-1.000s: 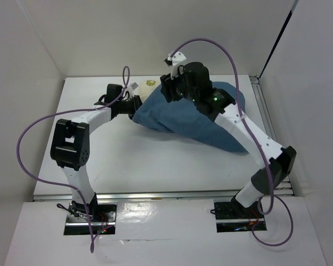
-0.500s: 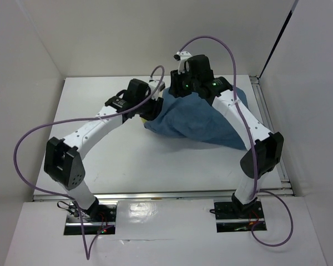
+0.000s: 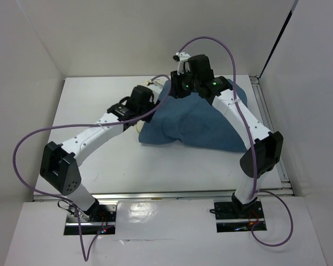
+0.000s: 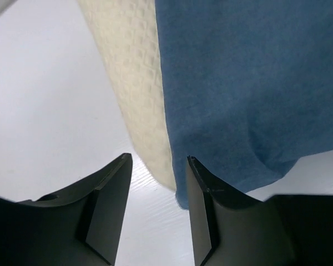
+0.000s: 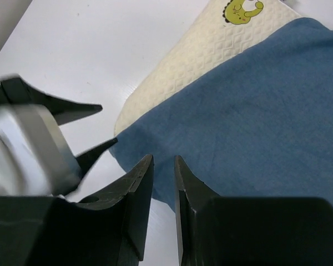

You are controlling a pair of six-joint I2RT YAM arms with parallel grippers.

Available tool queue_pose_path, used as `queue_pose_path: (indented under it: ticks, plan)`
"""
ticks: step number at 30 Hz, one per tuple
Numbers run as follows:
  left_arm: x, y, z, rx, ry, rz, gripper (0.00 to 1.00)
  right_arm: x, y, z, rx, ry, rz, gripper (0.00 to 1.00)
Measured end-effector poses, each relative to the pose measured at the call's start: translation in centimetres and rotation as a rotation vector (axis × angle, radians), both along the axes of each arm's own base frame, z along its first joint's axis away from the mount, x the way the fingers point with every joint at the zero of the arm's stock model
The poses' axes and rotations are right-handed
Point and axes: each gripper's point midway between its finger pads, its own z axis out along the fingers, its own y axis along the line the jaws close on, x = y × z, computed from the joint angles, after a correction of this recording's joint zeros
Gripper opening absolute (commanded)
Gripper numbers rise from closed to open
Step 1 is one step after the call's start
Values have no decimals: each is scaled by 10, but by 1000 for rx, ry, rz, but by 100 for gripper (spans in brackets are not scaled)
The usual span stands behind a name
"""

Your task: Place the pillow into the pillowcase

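White table, pillow partly covered by pillowcase, left jaws apart, empty, right jaws' grip unclear

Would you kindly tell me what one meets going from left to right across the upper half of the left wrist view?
Bare white table top → cream pillow → blue pillowcase.

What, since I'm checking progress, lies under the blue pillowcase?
The pillow: a cream strip along one edge and the corner with the yellow mark stick out. The pillowcase covers the rest, hiding whether it sits inside or merely beneath.
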Motion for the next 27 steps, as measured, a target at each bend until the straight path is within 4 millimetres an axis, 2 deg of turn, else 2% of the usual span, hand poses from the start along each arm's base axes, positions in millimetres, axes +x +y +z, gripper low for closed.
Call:
queue_pose_path:
  ticks: [3, 6, 8, 9, 10, 12, 14, 17, 21, 23, 27]
  plan:
    - [2, 9, 11, -137, 25, 13, 58, -1, 1, -1, 1, 5, 6, 27]
    - [-15, 11, 33, -263, 8, -13, 60, -4, 2, -4, 6, 18, 17, 23]
    - [-23, 5, 53, -331, -18, -42, 60, -7, 4, -8, 11, 34, 34, 18]
    - [-22, 1, 62, -356, -30, -51, 60, -9, 5, -11, 14, 45, 41, 10]
    - [-19, -3, 69, -381, -27, -56, 59, -10, 7, -13, 17, 51, 49, 5]
    - [-2, -8, 78, -429, -18, -50, 59, -13, 10, -16, 30, 75, 64, 1]
    - [20, -6, 76, -472, 15, -27, 58, -13, 14, -24, 38, 102, 80, 0]
    - [55, 14, 59, -538, 86, 48, 58, -10, 21, -46, 33, 157, 101, 0]
    - [86, 34, 37, -615, 172, 117, 57, -5, 27, -82, 14, 233, 114, 0]
    - [103, 33, 35, -652, 191, 121, 57, -3, 28, -98, 2, 264, 116, 0]
    - [133, 19, 36, -719, 199, 76, 59, -4, 24, -127, -36, 308, 115, 0]
